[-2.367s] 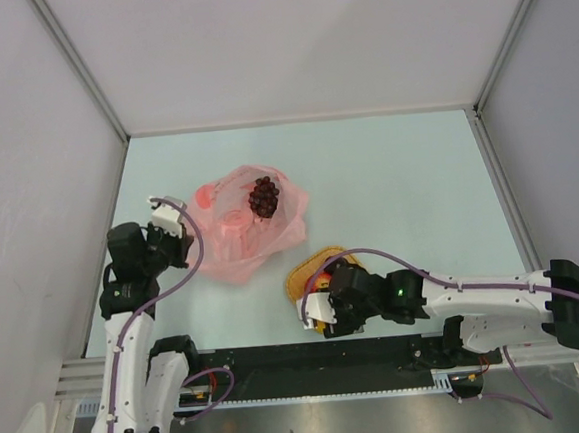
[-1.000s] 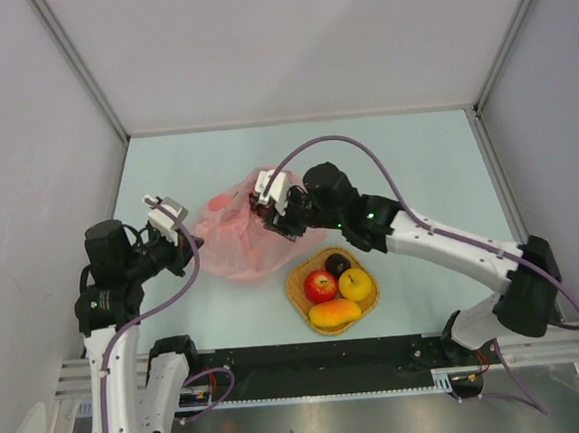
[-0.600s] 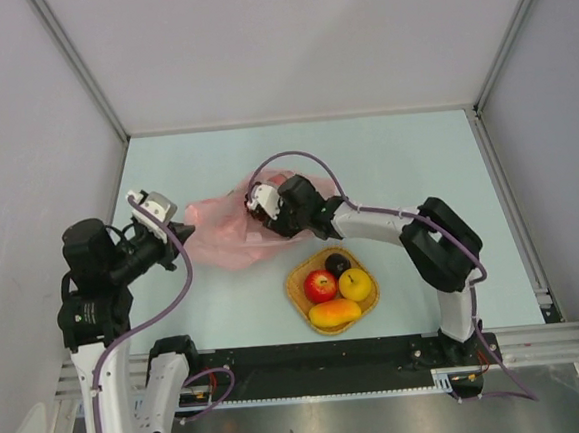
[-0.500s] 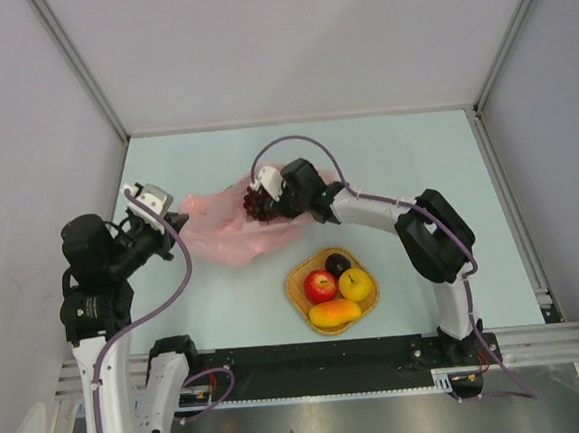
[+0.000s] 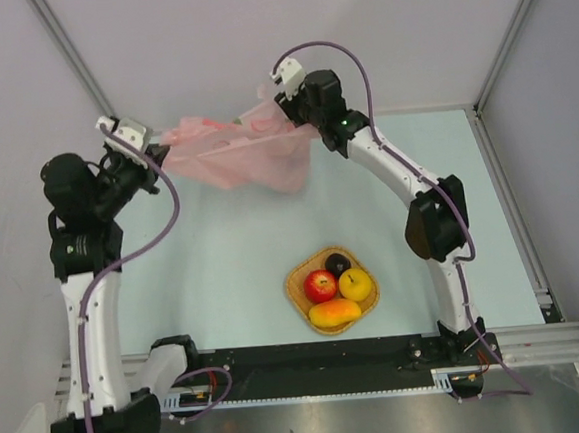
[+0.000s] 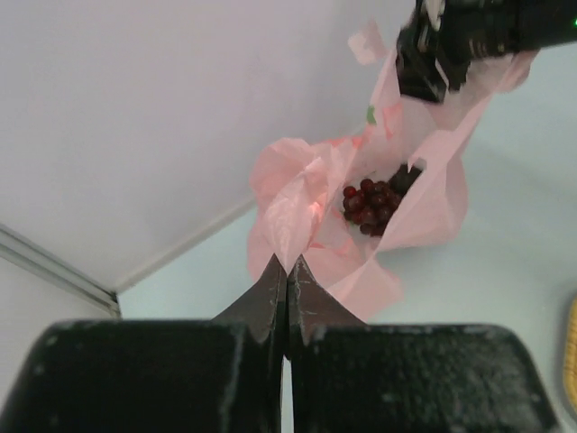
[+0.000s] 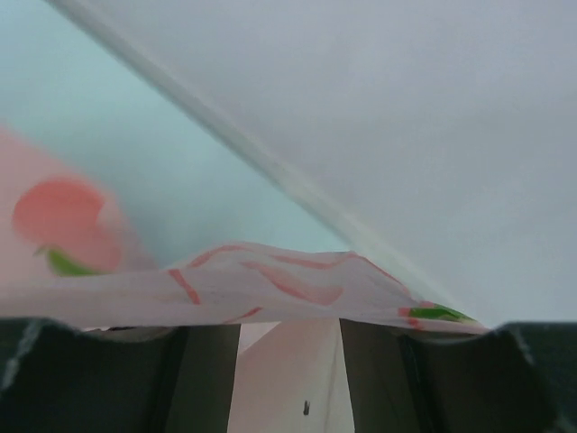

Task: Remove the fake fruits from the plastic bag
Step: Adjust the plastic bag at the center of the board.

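Note:
The pink plastic bag (image 5: 249, 151) hangs in the air, stretched between both grippers at the back of the table. My left gripper (image 5: 152, 153) is shut on the bag's left edge; in the left wrist view (image 6: 287, 269) the fingertips pinch pink plastic (image 6: 306, 203). My right gripper (image 5: 282, 101) is part open at the bag's right top corner; in the right wrist view the plastic (image 7: 270, 280) drapes over its fingers (image 7: 200, 379). The dark grape bunch (image 6: 371, 200) lies inside the bag. A red apple (image 5: 320, 285), yellow fruit (image 5: 355, 285), a dark plum (image 5: 337, 264) and the mango (image 5: 334, 314) lie in the tray.
The woven orange-tan tray (image 5: 294, 294) sits at the near centre of the pale table. Grey walls enclose the back and both sides, and the raised bag hangs close to the back wall (image 5: 285, 36).
Both arms have lifted the bag off the table and carried it up and toward the back wall, stretching it between them. The fruits in the tray have not moved.

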Action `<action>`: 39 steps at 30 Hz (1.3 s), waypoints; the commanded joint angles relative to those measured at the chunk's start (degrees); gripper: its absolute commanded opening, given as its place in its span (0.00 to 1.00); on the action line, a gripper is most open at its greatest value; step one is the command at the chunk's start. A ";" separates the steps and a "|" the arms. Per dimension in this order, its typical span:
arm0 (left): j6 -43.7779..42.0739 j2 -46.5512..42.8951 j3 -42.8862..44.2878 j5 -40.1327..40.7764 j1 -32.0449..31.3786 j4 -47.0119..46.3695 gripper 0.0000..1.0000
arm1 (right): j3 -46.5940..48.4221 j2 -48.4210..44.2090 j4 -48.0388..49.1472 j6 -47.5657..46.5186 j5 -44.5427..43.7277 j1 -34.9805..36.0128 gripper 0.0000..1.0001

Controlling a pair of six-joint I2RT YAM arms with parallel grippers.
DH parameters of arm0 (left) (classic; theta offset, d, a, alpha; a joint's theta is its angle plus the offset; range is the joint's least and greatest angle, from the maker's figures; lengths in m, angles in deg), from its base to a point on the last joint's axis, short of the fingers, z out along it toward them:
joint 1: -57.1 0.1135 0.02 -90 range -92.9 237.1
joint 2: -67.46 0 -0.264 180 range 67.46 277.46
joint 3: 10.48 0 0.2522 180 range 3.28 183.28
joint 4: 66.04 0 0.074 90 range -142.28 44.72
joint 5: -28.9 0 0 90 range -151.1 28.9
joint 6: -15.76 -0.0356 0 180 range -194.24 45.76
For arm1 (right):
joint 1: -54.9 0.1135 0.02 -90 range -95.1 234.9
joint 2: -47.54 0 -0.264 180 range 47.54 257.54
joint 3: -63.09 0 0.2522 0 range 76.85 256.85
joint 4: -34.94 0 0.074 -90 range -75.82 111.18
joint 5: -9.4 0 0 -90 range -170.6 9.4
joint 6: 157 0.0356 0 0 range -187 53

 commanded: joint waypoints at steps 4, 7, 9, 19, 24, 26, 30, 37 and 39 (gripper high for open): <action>-16.91 -19.72 -14.21 -4.60 0.57 17.67 0.00 | -26.44 -13.26 -6.99 7.18 6.76 6.10 0.49; -20.88 -26.77 -22.13 -4.87 0.48 25.06 0.00 | -39.54 -18.45 -4.10 5.08 5.72 10.67 0.52; -22.21 -29.16 -25.29 -4.35 0.48 28.74 0.00 | -44.20 -20.48 -2.78 5.34 4.40 12.69 0.59; -18.88 -35.33 -29.18 3.65 0.48 27.45 0.00 | -44.23 -21.89 3.73 4.19 4.83 17.00 0.62; -15.10 -33.31 -26.81 5.76 0.39 24.21 0.00 | -37.65 -20.66 0.33 7.80 3.69 18.32 0.62; -13.87 -32.43 -25.76 6.03 0.39 22.54 0.00 | -35.89 -21.18 -1.44 9.81 3.78 19.02 0.62; -9.83 -29.88 -23.65 4.19 0.57 20.25 0.00 | -36.31 -23.73 -4.87 10.61 6.76 19.82 0.57; -7.54 -28.12 -23.11 0.32 0.74 18.83 0.00 | -38.52 -24.88 -3.83 7.10 10.98 21.40 0.43; -7.10 -27.77 -23.55 -1.35 0.74 18.57 0.00 | -38.25 -22.70 -1.55 5.79 11.86 21.31 0.41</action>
